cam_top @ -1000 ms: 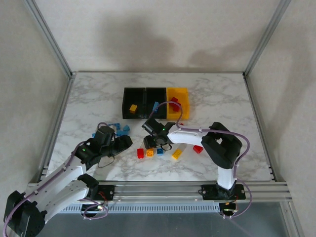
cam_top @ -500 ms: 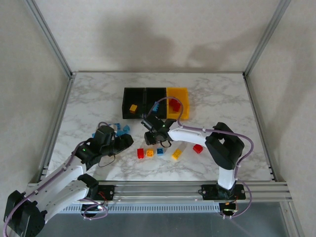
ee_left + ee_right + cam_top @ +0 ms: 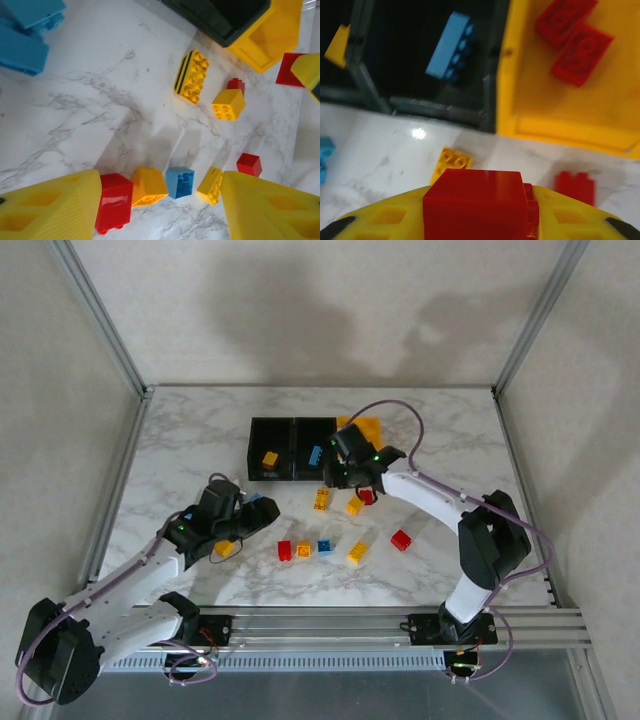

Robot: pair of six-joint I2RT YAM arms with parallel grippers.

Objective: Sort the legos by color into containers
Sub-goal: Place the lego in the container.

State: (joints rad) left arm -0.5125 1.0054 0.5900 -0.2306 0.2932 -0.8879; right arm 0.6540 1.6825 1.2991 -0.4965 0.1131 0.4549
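A red brick (image 3: 476,200) is being carried in the clenched right gripper (image 3: 350,472). The gripper is being swung from the loose legos (image 3: 325,546) at the middle of the table (image 3: 200,440), where it was working a second ago, to the near wall of the yellow bin (image 3: 555,115). Two red bricks (image 3: 572,35) are already lying inside, so a drop into the matching container is judged close. The left gripper (image 3: 252,521) is being held apart and empty over the table, nudged slightly forward since then.
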